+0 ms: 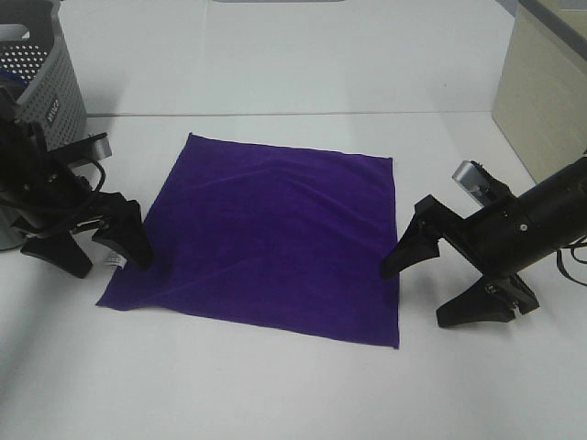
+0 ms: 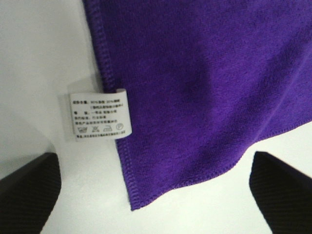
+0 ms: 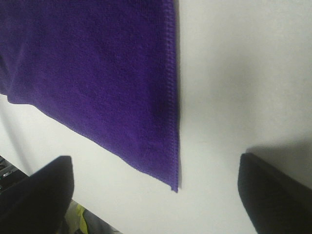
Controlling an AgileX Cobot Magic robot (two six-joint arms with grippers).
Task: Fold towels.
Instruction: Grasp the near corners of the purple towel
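The towel [image 1: 275,238], a deep purple square cloth, lies spread flat in one layer on the white table [image 1: 275,394], roughly at the centre of the work area, with shallow wrinkles across its far half. A small white care tag [image 2: 100,114] is sewn to its left edge, near the front left corner, and lies flat on the table beside the hem. The left gripper [image 1: 92,246] is positioned at that edge with its jaws spread wide and nothing grasped. In the left wrist view the tag and the front left corner lie between the two fingers. The right gripper [image 1: 445,275] is positioned at the towel's right edge, near the front right corner, jaws likewise released and empty. Its inner finger [image 1: 413,243] reaches across the hem. In the right wrist view the corner lies between the fingers. Whether any fingertip touches the table cannot be determined. A grey perforated basket [image 1: 46,78] stands at the far left, behind the left arm. A light wooden panel [image 1: 541,92] stands at the far right.
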